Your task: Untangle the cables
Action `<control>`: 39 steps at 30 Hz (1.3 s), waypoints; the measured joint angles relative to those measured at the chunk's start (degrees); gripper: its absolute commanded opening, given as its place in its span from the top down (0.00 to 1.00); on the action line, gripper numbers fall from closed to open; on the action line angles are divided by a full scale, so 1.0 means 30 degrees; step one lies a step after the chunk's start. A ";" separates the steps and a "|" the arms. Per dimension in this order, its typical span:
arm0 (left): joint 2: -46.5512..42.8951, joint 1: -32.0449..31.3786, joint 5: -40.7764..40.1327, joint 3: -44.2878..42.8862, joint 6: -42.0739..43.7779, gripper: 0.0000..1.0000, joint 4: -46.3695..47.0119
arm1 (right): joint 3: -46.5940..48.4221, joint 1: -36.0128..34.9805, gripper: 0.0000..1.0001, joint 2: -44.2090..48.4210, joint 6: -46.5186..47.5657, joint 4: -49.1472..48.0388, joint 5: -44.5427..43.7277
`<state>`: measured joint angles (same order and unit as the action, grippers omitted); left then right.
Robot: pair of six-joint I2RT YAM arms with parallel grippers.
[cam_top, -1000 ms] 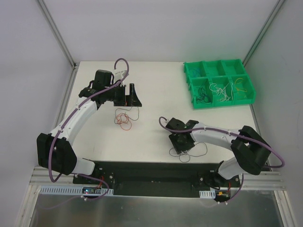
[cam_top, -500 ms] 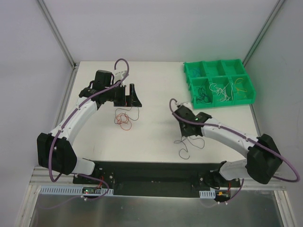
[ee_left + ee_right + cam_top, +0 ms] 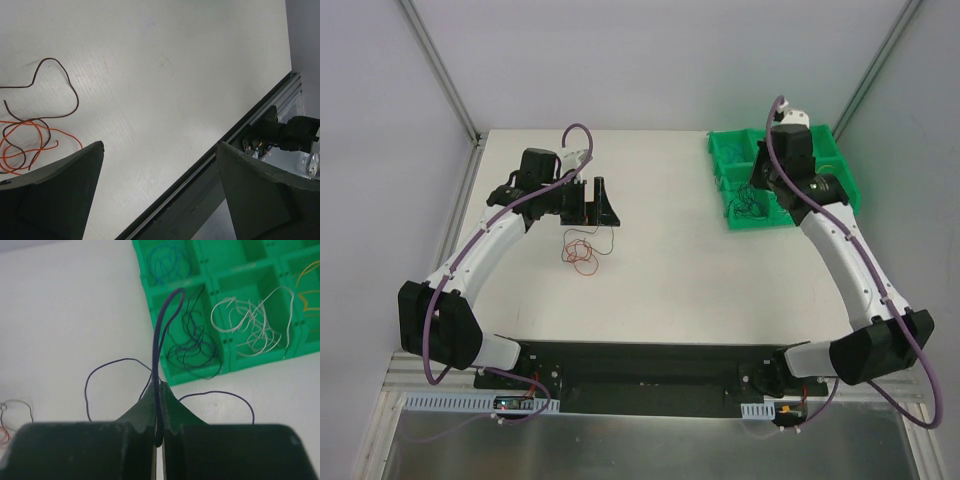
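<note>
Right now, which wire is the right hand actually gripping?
The dark blue wire, pinched in the shut right hand, looping up before the green tray. The black wires and white wires lie loose in the tray; the orange wire lies on the table.

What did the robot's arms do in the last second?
The right pincer shut on a dark wire near the front of the table, lifted it and swung it back and to the right, over to the green tray. The left pincer stayed open and still, and the red and orange wires beside it did not move.
</note>
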<state>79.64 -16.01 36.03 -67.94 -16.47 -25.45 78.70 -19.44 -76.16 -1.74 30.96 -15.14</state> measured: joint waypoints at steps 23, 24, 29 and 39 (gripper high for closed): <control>0.0029 0.0000 0.0328 0.0102 0.0007 0.04 0.0117 | 0.7628 0.1705 1.00 -0.8590 0.5821 -0.0823 -0.4320; 0.0044 0.0000 0.0328 0.0102 0.0007 0.04 0.0124 | 0.7628 0.1705 1.00 -0.8830 0.5814 -0.0874 -0.4313; 0.0233 0.0000 0.0328 0.0109 0.0007 0.04 0.0124 | 0.7293 0.1705 1.00 -1.0142 0.4619 -0.1144 -0.3825; 0.0284 0.0000 0.0328 0.0117 0.0007 0.04 0.0124 | 0.6273 0.2171 1.00 -1.1810 -0.1727 -0.1938 -0.0699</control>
<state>80.49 -16.01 37.01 -67.59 -16.45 -25.08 97.51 -12.93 -111.59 -6.92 25.15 -17.23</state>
